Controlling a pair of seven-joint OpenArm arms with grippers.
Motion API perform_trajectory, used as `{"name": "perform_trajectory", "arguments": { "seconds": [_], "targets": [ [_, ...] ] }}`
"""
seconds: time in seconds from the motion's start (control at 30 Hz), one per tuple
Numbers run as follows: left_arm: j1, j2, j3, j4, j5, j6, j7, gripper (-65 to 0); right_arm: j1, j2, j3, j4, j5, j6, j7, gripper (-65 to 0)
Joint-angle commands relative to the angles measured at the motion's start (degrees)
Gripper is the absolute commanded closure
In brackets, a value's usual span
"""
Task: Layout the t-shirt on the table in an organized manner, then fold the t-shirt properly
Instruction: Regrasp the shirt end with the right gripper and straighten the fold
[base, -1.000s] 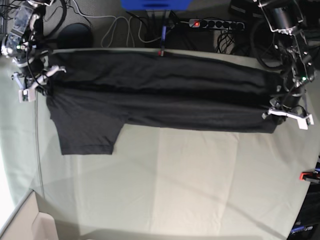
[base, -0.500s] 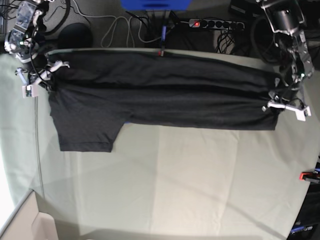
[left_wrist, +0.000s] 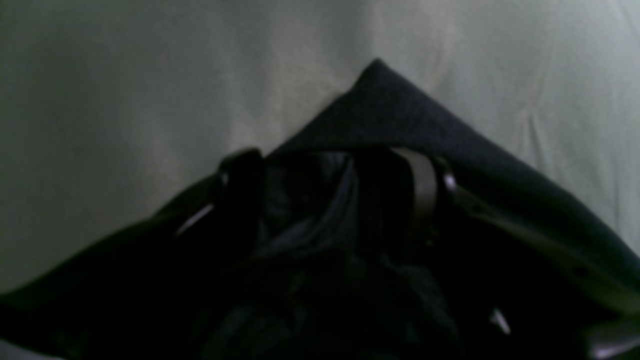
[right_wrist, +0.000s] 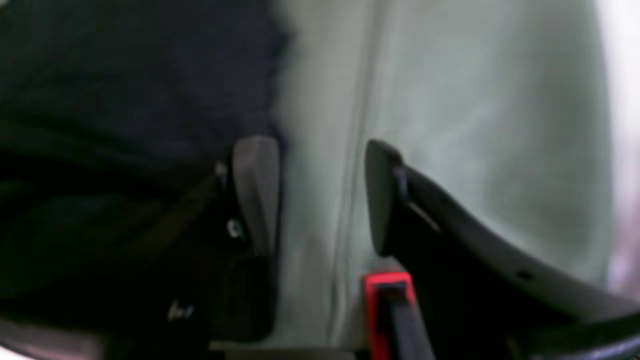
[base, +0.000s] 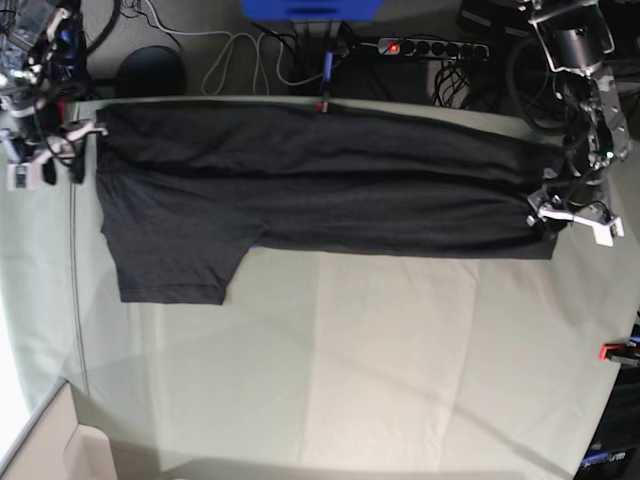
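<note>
The black t-shirt lies in a long folded band across the far half of the table, one sleeve sticking out toward the front at its left end. My left gripper stands at the shirt's right end. In the left wrist view the left gripper is open, with loose dark cloth of the t-shirt lying under and between its fingers. My right gripper is just off the shirt's left end. In the right wrist view the right gripper is open over bare table cloth, the t-shirt beside its left finger.
A red clamp shows under the right gripper, another red clamp sits on the far edge, and a third on the right edge. A power strip, cables and a blue box lie behind the table.
Both grippers have opened and let go of the shirt's ends. The right gripper has drawn away to the left, off the shirt's edge. The shirt's band has settled flat.
</note>
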Motion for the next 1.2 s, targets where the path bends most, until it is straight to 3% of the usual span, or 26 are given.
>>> {"name": "perform_trajectory", "arguments": {
  "seconds": [0.0, 0.13, 0.23, 0.47, 0.6, 0.77, 1.03, 1.1, 1.17],
  "targets": [
    [0.0, -0.8, -0.2, 0.3, 0.6, 1.1, 0.9, -38.6, 1.7, 0.3, 0.2, 1.3, 1.1, 0.0, 1.3, -28.9],
    [-0.2, 0.0, -0.3, 0.3, 0.6, 1.1, 0.9, -38.6, 7.9, 1.9, -0.9, -1.1, 0.8, 0.0, 1.0, -29.0],
    [-0.1, 0.2, -0.2, 0.3, 0.6, 1.1, 0.9, -38.6, 15.6, 4.3, -5.4, -7.9, 0.1, 0.0, 1.0, -29.1],
    [-0.1, 0.4, -0.2, 0.3, 0.6, 1.2, 0.9, -41.4, 34.0, 7.3, -7.8, -31.6, -11.9, 0.0, 1.5, -29.1],
    [-0.1, 0.4, -0.2, 0.3, 0.6, 1.2, 0.9, -41.9, 41.3, 8.8, -7.8, -44.5, -14.9, 0.0, 2.1, -29.1],
    [0.0, 0.3, -0.3, 0.3, 0.6, 1.2, 0.9, -41.9, 42.3, 9.8, -8.0, -50.1, -14.8, 0.0, 7.9, -29.1],
    [0.0, 0.3, -0.3, 0.3, 0.6, 1.2, 0.9, -41.9, 39.4, 7.9, -8.3, -50.0, -14.8, 0.0, 8.8, -28.6],
    [0.0, 0.3, -0.3, 0.3, 0.6, 1.2, 0.9, -41.9, 38.2, 7.2, -8.3, -49.9, -14.8, 0.0, 8.8, -25.8],
    [-0.1, 0.3, -0.3, 0.3, 0.6, 1.2, 0.9, -41.9, 37.9, 6.6, -8.3, -49.8, -14.8, 0.0, 8.8, -17.2]
  ]
}}
